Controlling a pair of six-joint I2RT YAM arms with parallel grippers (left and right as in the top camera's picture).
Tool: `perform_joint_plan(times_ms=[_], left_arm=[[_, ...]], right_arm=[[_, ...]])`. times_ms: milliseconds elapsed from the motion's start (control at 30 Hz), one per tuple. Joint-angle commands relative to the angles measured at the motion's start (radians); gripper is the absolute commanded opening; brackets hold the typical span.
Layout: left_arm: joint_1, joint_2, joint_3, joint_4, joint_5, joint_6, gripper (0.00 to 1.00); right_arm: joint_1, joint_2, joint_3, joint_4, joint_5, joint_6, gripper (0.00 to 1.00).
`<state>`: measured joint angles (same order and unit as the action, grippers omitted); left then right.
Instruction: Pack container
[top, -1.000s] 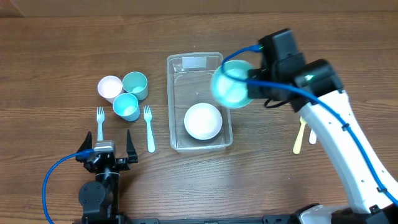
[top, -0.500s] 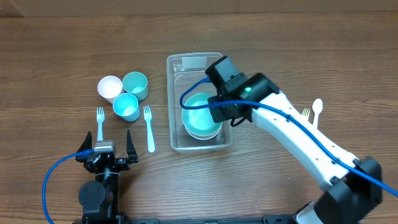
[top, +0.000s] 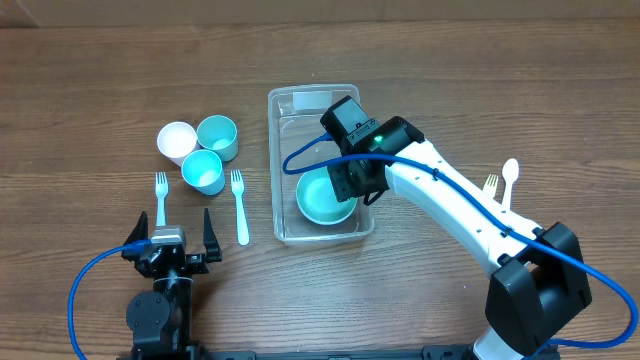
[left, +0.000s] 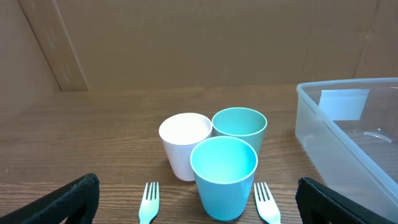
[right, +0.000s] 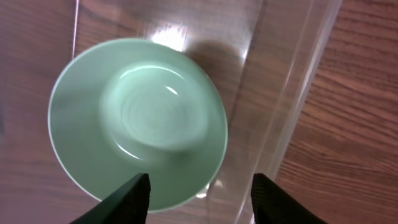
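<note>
With the teal bowl (right: 137, 121) lying in the clear container (top: 273, 170) at frame centre, the right end effector (right: 202, 196), fingers apart and seemingly free of it, should rise straight up, clear of the walls, while the left end effector (top: 175, 228) sits wide open at lower left.

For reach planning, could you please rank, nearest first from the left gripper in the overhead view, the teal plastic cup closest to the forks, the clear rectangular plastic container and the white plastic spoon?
From the left gripper:
1. teal plastic cup, just ahead.
2. clear plastic container, ahead to its right.
3. white plastic spoon, far right.
</note>
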<state>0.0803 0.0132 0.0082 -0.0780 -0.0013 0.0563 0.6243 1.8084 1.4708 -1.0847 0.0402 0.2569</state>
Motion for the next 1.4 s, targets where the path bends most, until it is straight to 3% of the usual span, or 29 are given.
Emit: perform_joint_plan(times_ms=[0, 200, 267, 300, 367, 400, 667, 1133, 1367], left_arm=[[-0.002, -0.007, -0.003, 0.001, -0.002, 0.015, 1.0], [-0.002, -0.007, -0.003, 0.001, -0.002, 0.015, 1.0], [-0.002, -0.007, -0.003, 0.001, -0.002, 0.015, 1.0], [-0.002, -0.007, -0.003, 0.001, -0.002, 0.015, 1.0], [-0.002, -0.007, -0.003, 0.001, -0.002, 0.015, 1.0], [-0.002, -0.007, -0.003, 0.001, -0.002, 0.015, 1.0], [-0.002, -0.007, -0.003, 0.001, -0.002, 0.015, 1.0], [-0.002, -0.007, -0.003, 0.001, -0.002, 0.015, 1.0], [-0.002, -0.007, -0.003, 0.001, -0.002, 0.015, 1.0]], right_arm=[[0.005, -0.043, 0.064, -0.038, 0.001, 0.0, 0.58], [-0.066, -0.263, 0.117, -0.169, 0.137, 0.175, 0.61], [-0.119, -0.336, 0.117, -0.219, 0.143, 0.194, 0.71], [-0.161, -0.378, 0.117, -0.253, 0.143, 0.206, 0.84], [-0.243, -0.439, 0.116, -0.306, 0.144, 0.215, 0.91], [-0.294, -0.467, 0.116, -0.331, 0.149, 0.215, 1.0], [-0.586, -0.505, 0.094, -0.414, 0.154, 0.163, 1.0], [-0.608, -0.503, 0.089, -0.412, 0.153, 0.163, 1.0], [-0.608, -0.503, 0.089, -0.324, 0.127, 0.162, 1.0]])
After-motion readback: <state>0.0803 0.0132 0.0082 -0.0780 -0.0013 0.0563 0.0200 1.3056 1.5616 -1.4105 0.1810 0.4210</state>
